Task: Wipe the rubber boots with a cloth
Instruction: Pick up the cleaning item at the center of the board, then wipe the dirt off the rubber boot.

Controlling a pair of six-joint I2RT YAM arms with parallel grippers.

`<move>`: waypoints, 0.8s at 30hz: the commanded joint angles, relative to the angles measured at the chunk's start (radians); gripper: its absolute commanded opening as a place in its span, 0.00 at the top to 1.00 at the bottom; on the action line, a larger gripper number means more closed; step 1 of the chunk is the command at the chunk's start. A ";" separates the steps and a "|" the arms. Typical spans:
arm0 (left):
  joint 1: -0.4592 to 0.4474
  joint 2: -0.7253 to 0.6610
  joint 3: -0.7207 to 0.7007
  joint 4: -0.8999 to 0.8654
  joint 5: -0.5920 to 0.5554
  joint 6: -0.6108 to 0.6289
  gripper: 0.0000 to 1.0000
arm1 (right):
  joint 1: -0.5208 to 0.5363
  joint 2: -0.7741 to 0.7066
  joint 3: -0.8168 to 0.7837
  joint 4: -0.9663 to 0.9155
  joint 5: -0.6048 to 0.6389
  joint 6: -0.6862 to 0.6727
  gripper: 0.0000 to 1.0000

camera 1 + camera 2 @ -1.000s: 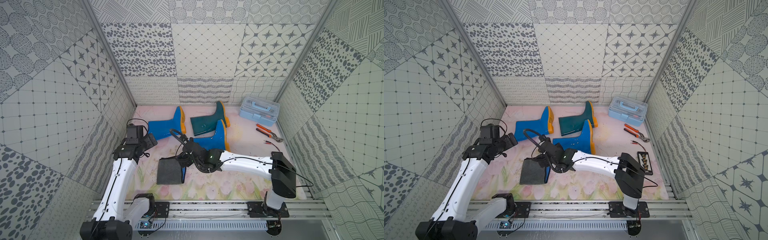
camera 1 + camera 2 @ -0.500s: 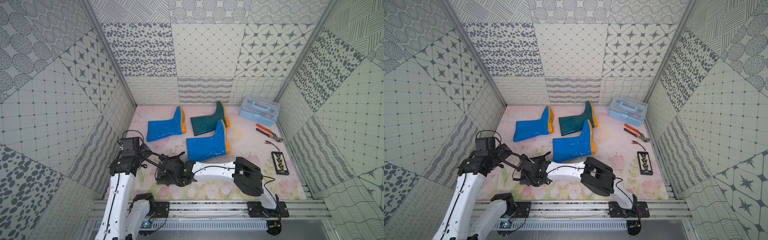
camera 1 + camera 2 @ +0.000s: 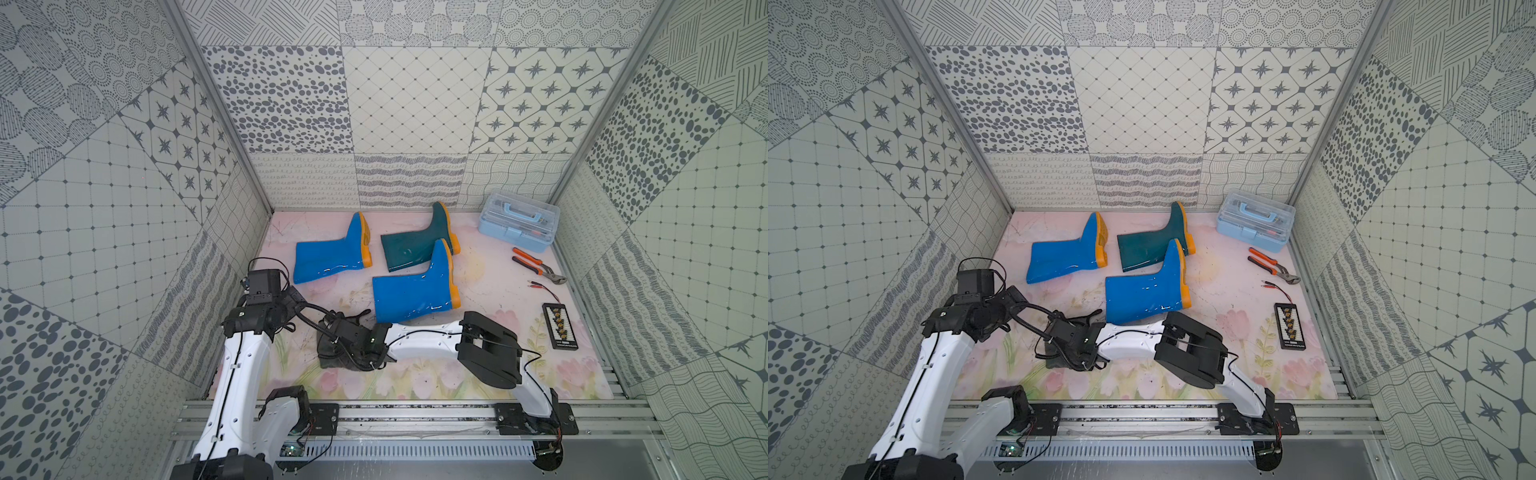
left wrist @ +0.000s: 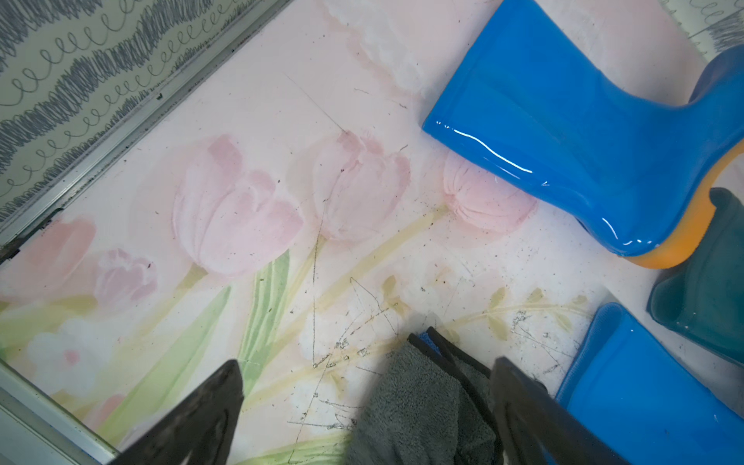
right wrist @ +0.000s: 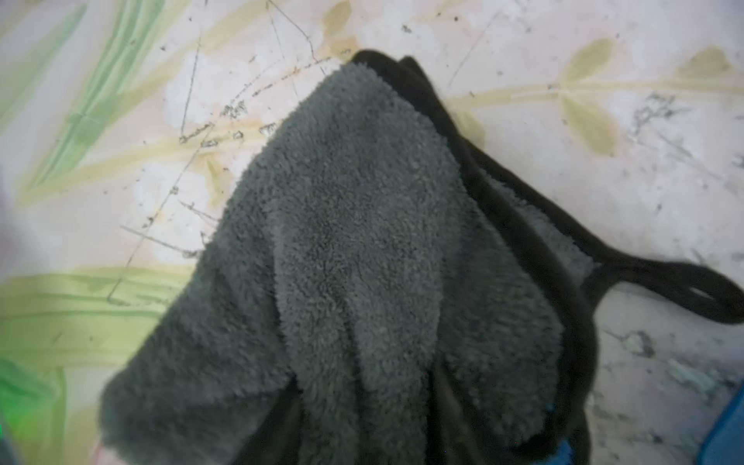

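Three rubber boots lie on their sides on the floral floor in both top views: a blue one [image 3: 328, 257] [image 3: 1059, 257], a dark teal one [image 3: 415, 245] [image 3: 1146, 245], and a nearer blue one [image 3: 411, 291] [image 3: 1142, 295]. The dark grey cloth [image 3: 330, 361] [image 5: 354, 241] sits bunched just in front of the nearer blue boot. My right gripper [image 3: 334, 336] [image 5: 368, 422] is shut on a raised fold of it. Just left of the cloth, my left gripper [image 3: 300, 300] [image 4: 362, 402] hovers open, and the cloth's edge [image 4: 418, 402] shows between its fingers.
A pale blue toolbox [image 3: 517, 226] stands at the back right. Orange-handled pliers [image 3: 536, 268], red-tipped leads [image 3: 540, 286] and a black connector board [image 3: 560, 326] lie along the right wall. The left wall's metal rail [image 4: 120, 116] runs close to my left arm.
My right gripper swung from beside the nearer blue boot down onto the cloth and shut on it. The flat cloth is now bunched. My left arm drew back a little, still open.
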 commanded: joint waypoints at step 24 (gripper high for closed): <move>-0.328 0.452 -0.061 0.536 0.657 -0.052 0.51 | -0.440 -0.630 -0.266 -0.211 0.161 -0.143 1.00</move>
